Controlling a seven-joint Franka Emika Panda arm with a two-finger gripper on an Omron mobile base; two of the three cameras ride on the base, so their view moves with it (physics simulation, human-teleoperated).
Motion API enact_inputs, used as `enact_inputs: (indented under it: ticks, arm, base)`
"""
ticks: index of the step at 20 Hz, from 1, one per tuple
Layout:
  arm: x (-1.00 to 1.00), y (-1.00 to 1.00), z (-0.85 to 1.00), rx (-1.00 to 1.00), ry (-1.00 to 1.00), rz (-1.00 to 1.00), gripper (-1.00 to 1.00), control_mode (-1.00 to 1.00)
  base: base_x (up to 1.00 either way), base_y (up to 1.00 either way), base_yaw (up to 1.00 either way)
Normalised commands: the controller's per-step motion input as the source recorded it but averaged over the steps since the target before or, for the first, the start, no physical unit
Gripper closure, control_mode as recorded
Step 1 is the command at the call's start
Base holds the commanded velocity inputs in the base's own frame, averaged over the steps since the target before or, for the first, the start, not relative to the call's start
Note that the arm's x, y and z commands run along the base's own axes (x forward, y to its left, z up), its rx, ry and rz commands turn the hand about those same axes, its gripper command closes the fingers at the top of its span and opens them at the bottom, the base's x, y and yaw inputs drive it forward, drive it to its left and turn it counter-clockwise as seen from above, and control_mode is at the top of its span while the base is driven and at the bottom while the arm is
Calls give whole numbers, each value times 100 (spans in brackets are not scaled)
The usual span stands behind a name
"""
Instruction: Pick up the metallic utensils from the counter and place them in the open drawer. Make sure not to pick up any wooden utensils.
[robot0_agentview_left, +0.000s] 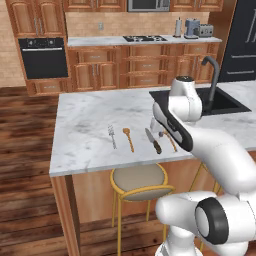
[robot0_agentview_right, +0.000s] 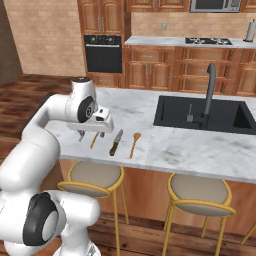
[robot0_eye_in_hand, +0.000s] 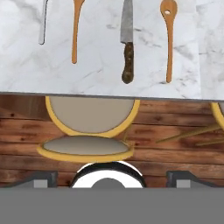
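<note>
Left base view: the robot's hand hangs low over the near edge of the marble counter, mostly screened by its own white forearm. The kitchen knife lies on the counter just below and beside the hand, a wooden spoon next along, and the silver fork farthest from it. A second wooden spoon pokes out from under the hand.

Right base view: the hand sits above the near end of the row, empty; its fingers cannot be made out. The knife rests just past it, with a spoon on the far side and another spoon partly beneath it.

Hand view: the finger tips stand wide apart at the frame's lower corners, nothing between them. Ahead lie fork, spoon, knife and spoon, side by side, all on the counter, with a stool below the edge.

Both metal pieces remain to be moved, so this looks like the approach to a first pick. The next move calls for centring over the knife or fork, descending, and avoiding the spoons flanking the knife.
</note>
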Motion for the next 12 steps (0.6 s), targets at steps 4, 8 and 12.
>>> enact_inputs:
  ticks: [4,8,12]
  arm:
    - [24,-6,-59,0,0,0,-100,-100]
    - [46,0,-28,0,0,0,-100,-100]
    - [53,0,-11,0,0,0,-100,-100]
  base:
    - [0,0,0]
    - [0,0,0]
    - [0,0,0]
